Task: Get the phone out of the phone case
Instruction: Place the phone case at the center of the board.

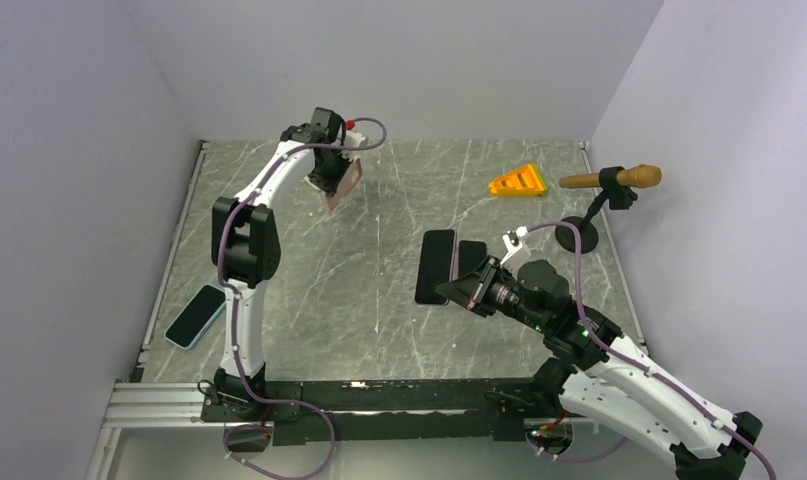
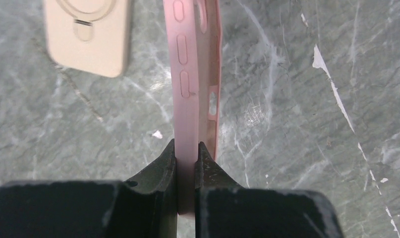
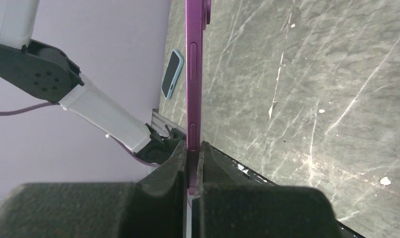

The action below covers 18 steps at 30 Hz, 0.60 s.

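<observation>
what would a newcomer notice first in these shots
Each arm holds something off the table: the left end effector pinches a pink case toward the back, and the right end effector clamps a purple phone edge-on near the middle. Then come the bright orange wedge and the microphone, both at the far right.

A table (image 1: pixel 379 300) with a dark grey-green, marble-look top streaked with white veins fills a narrow booth. The left wall (image 1: pixel 59 200), back wall (image 1: pixel 399 60) and right wall (image 1: pixel 739 150), all plain pale lilac-grey, close it in on three sides. A ribbed metal rail (image 1: pixel 159 405) runs along its near edge. The light is soft and even.
</observation>
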### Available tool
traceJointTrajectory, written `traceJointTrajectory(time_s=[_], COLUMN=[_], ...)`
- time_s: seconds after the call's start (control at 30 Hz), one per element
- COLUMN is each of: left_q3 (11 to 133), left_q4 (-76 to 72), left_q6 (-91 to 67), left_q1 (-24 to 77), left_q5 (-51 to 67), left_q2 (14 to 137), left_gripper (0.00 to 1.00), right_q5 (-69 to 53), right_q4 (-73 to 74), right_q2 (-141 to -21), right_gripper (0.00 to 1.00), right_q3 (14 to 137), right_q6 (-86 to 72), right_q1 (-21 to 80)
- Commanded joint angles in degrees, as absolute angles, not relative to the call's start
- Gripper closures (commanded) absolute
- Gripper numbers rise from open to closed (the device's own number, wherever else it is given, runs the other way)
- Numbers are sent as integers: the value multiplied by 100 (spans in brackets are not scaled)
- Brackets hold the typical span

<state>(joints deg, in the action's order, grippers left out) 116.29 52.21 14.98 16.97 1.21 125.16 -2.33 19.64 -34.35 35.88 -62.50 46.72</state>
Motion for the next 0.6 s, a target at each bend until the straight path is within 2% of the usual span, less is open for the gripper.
traceJointTrajectory(time_s=[0.0,0.3,0.47,0.5,0.57], left_q3=[12011,12563,13167,13299,13435], left_q4=[5457,5366,5604,5584,5299], left_q6=[1895,1948,1890,1879,1704], left_q1=[1731,1621,1542,1539,1534], left_q5=[599,483,522,310,-894], left_q2=[12850,13432,13863,13932,13982], left_gripper=[98,81,59,52,35], right_q5=[-18,-88,-125,-152,-222], right_q4=[1969,1855,1726,1651,1524], right_q2=[-3369,-3515,-3701,-3744,-3846], right_gripper=[100,100,100,100,100], right_q3=[3995,3795,3867,3861,3835], right_q6=[-6123,-6294,-6259,-6271,-6305], right_q1=[4655,4632,4635,4636,4633])
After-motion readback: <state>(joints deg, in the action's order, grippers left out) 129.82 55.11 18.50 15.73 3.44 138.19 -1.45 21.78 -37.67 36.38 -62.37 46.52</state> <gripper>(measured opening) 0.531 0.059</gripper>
